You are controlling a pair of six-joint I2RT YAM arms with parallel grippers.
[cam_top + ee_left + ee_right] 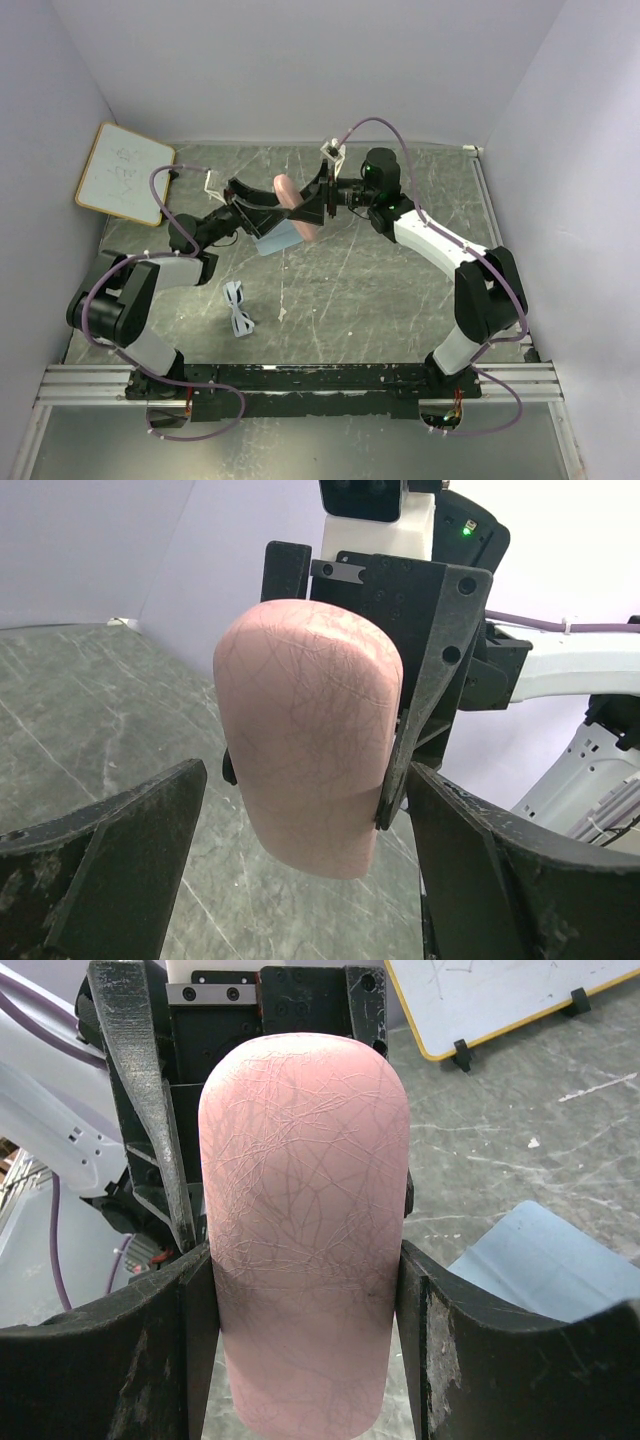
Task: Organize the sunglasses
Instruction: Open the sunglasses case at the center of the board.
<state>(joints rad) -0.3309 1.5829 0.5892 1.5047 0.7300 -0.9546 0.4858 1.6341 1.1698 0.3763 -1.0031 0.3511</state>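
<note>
The white-framed sunglasses (238, 308) lie folded on the table in front of the left arm, apart from both grippers. Above the middle of the table, my right gripper (308, 206) (305, 1340) is shut on the tan-pink oblong case (287, 189) (305, 1210) and holds it off the surface. My left gripper (280, 208) (305, 880) faces it from the other side. Its jaws are open and straddle the case's (310, 730) free end, with gaps showing on both sides.
A light blue-grey cloth (280, 240) (540, 1260) lies on the table just under the held case. A small whiteboard (122, 172) (480, 995) leans at the back left corner. Pale walls close in the table on three sides.
</note>
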